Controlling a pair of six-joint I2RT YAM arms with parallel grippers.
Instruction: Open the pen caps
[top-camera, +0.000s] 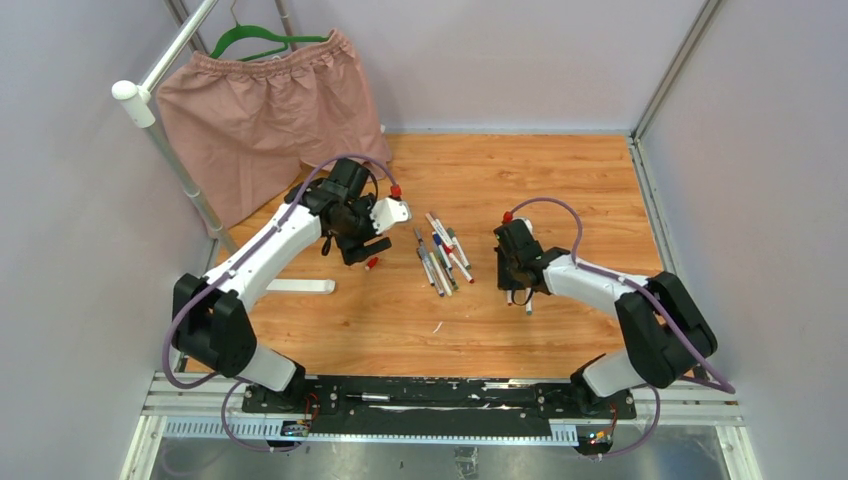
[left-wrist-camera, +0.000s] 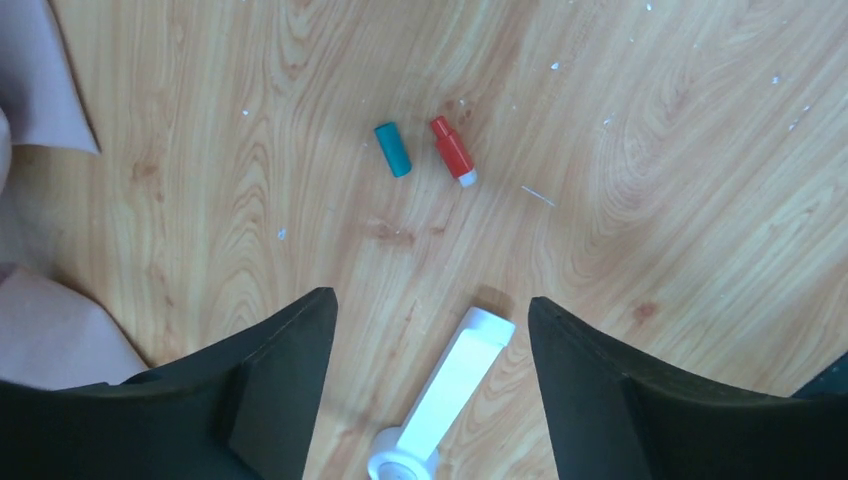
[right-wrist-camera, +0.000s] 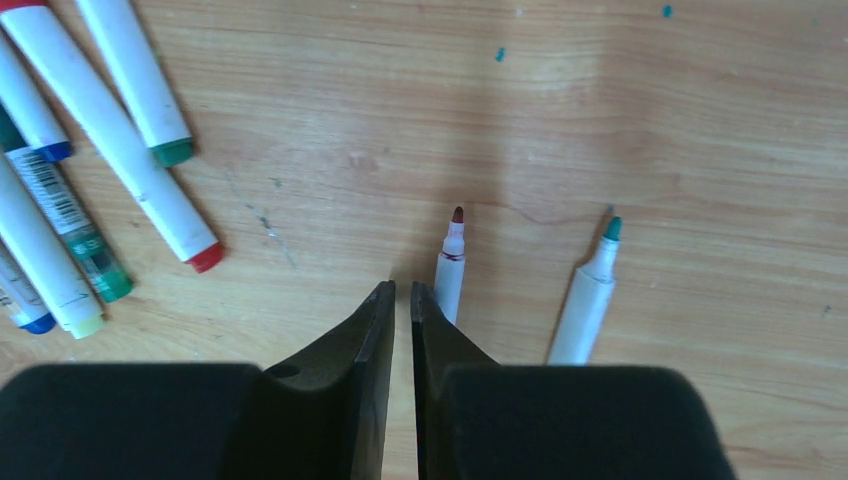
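Two pen caps lie loose on the wood in the left wrist view, a teal one (left-wrist-camera: 393, 149) and a red one (left-wrist-camera: 453, 151); the red cap (top-camera: 372, 262) also shows from above. My left gripper (left-wrist-camera: 430, 310) (top-camera: 363, 247) hangs open above the table with nothing between its fingers. Several capped pens (top-camera: 440, 258) (right-wrist-camera: 110, 140) lie in a loose pile mid-table. Beside my right gripper (right-wrist-camera: 403, 288) (top-camera: 508, 270) lie two uncapped pens, one red-tipped (right-wrist-camera: 451, 270) and one teal-tipped (right-wrist-camera: 588, 300). Its jaws stand almost together, holding nothing.
A long white bar (left-wrist-camera: 452, 380) (top-camera: 300, 286) lies on the wood below the left gripper. A pink cloth (top-camera: 260, 110) hangs on a green hanger from a white rack pole (top-camera: 175, 150) at the back left. Grey walls enclose the table.
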